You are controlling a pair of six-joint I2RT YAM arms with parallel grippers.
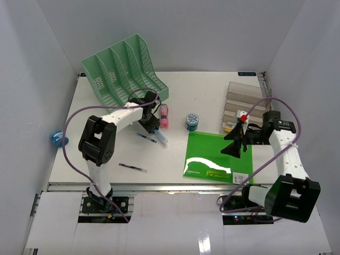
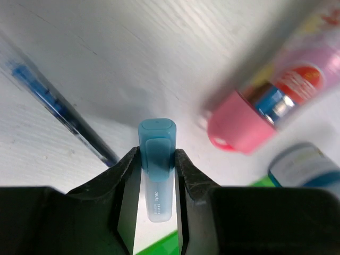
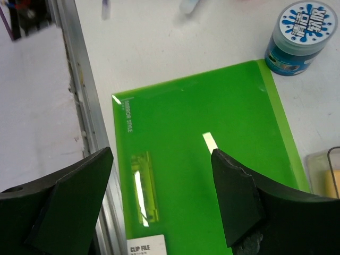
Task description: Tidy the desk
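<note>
The desk [image 1: 106, 154] is a white tabletop with a silver rail [image 3: 79, 106] along its front. My left gripper [image 2: 158, 159] is down at the desk's middle, shut on a pale blue highlighter [image 2: 157, 154]; both fingers press on its capped end. From above, the highlighter [image 1: 161, 138] pokes out below the left gripper [image 1: 154, 127]. My right gripper [image 3: 162, 175] hangs open above a green clip file [image 3: 202, 159] near the front right, with nothing between its fingers.
A pink glue stick [image 1: 164, 115] and a blue pen [image 1: 146, 137] flank the highlighter. A blue jar [image 1: 192, 121] stands by the file's far corner. Another pen [image 1: 133, 168] lies near the front. A green file rack [image 1: 125, 71] stands back left and a clear organizer [image 1: 244, 103] back right.
</note>
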